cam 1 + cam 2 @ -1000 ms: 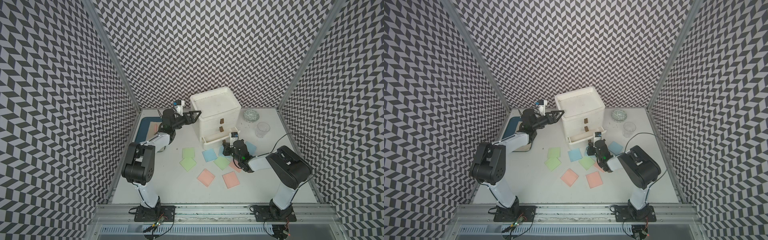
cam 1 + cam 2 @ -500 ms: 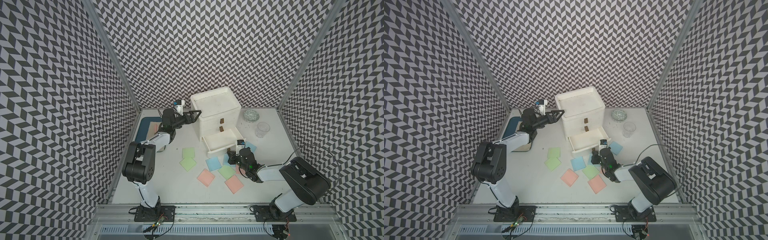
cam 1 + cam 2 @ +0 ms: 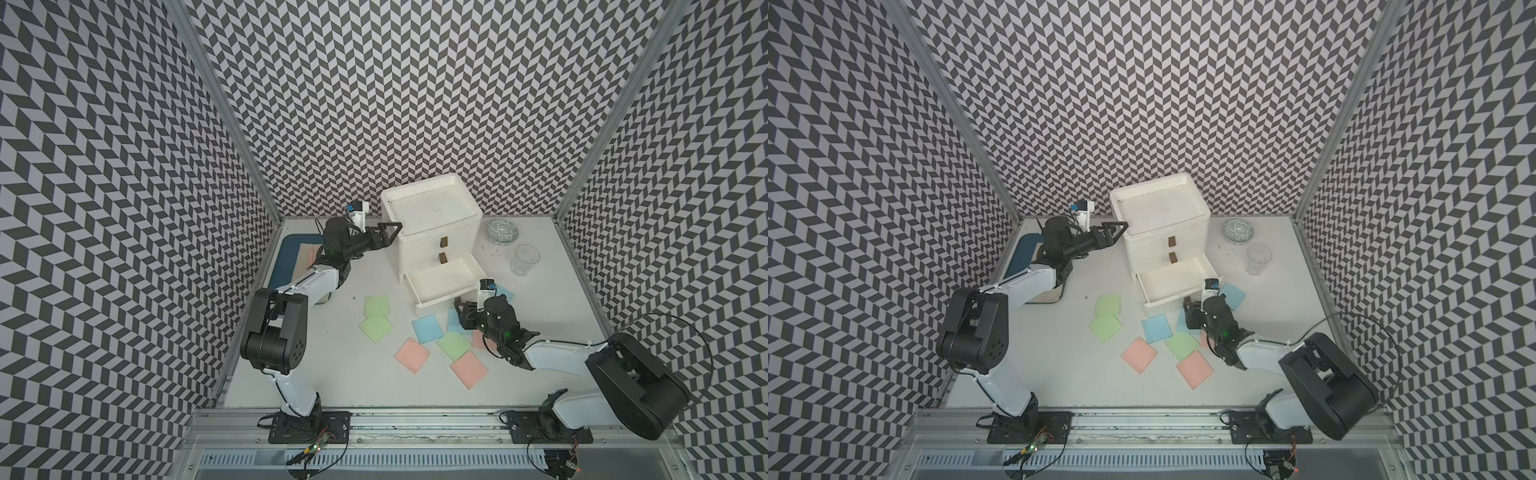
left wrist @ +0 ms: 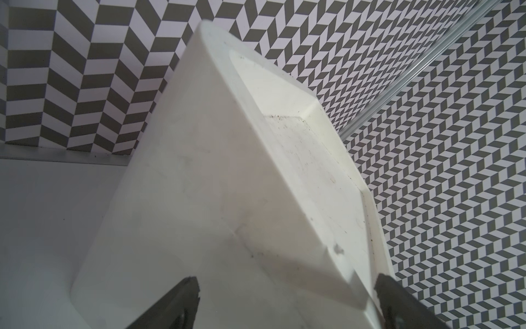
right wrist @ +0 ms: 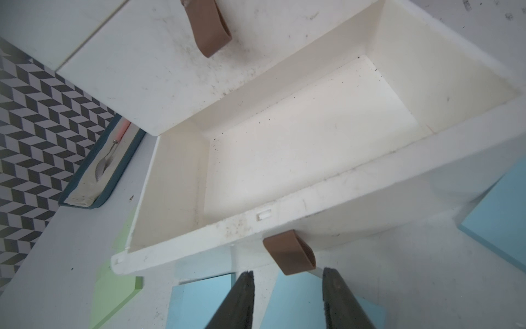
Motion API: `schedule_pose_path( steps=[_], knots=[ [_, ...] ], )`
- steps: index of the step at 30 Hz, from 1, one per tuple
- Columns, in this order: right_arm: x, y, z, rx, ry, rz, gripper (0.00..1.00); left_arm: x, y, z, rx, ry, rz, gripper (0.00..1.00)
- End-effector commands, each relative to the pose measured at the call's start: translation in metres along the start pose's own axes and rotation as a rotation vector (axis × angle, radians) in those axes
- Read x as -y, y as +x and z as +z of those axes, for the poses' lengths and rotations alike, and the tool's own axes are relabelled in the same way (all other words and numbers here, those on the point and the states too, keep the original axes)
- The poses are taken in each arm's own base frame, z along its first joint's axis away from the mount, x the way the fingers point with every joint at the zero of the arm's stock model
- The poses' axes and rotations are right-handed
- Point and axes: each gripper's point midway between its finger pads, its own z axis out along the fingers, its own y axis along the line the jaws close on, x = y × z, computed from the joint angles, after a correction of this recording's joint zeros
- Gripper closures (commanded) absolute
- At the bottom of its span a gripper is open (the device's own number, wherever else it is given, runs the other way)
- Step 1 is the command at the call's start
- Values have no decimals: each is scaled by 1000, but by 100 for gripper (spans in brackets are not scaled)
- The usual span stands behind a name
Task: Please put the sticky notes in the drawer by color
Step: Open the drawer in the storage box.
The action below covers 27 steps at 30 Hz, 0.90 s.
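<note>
The white drawer chest [image 3: 432,232] has its bottom drawer [image 3: 438,306] pulled out and bare inside [image 5: 299,136]. My right gripper [image 5: 287,276] stands open just in front of that drawer's brown handle [image 5: 289,253], not touching it. Sticky notes lie on the table before the chest: green [image 3: 377,306], blue [image 3: 428,328], pink [image 3: 412,355] and several more, one pink note partly under my right arm. Blue notes [image 5: 202,302] lie below the right fingers. My left gripper [image 3: 390,232] is open, straddling the chest's upper corner [image 4: 256,199].
A flat blue tray [image 3: 291,257] holding a spoon lies left of the chest, partly under my left arm. A patterned bowl [image 3: 503,230] and a clear glass [image 3: 525,259] stand right of the chest. Patterned walls close in on three sides.
My right gripper pulled the bottom drawer out toward the front, then opened and let go of its handle. The left arm has not moved.
</note>
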Motion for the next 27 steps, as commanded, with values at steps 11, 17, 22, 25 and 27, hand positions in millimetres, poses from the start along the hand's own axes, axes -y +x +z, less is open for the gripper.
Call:
schedule_pose_path(
  steps=[11,17,22,25,27],
  knots=[
    [91,-75,-47,132,237,204,28,-14,11,-55,143,-248,-9,0],
    [120,-85,-34,71,361,196,24,-5,8,-85,268,-268,-13,0],
    [139,-78,0,-40,438,235,20,1,7,-95,271,-288,25,0],
    [152,-72,7,-43,502,308,20,-1,7,-99,272,-311,46,0],
    [148,-71,11,-21,458,347,20,-2,5,-100,273,-324,56,0]
  ],
)
